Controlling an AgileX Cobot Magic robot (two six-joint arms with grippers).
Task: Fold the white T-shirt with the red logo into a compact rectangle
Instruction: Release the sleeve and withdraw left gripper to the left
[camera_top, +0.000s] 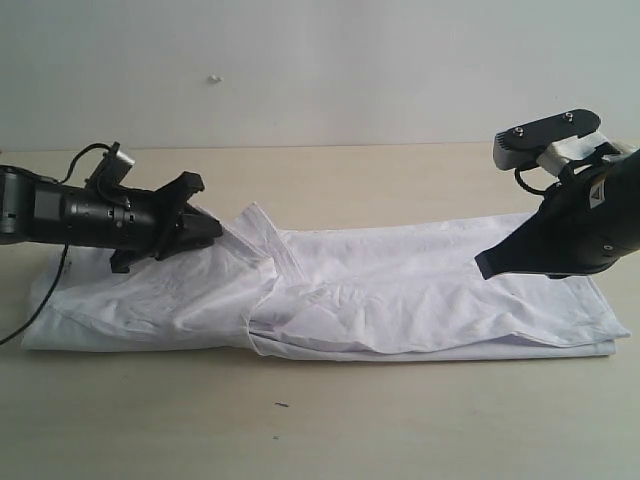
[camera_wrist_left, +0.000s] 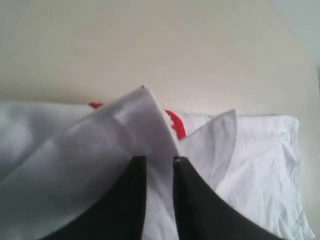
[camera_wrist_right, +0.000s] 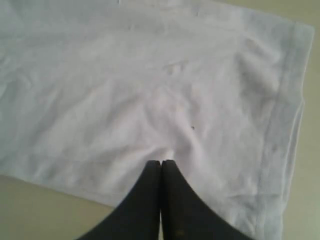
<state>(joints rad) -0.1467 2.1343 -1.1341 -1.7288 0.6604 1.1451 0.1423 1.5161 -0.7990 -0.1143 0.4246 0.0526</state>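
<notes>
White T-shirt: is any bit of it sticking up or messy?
Yes. One flap of the white T-shirt pokes up at the left gripper, and the middle is rumpled. A bit of red logo peeks out underneath.

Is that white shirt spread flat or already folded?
Partly folded: the white T-shirt lies as a long narrow band with layered edges, the left fingers lift one flap, only a sliver of red logo shows.
</notes>
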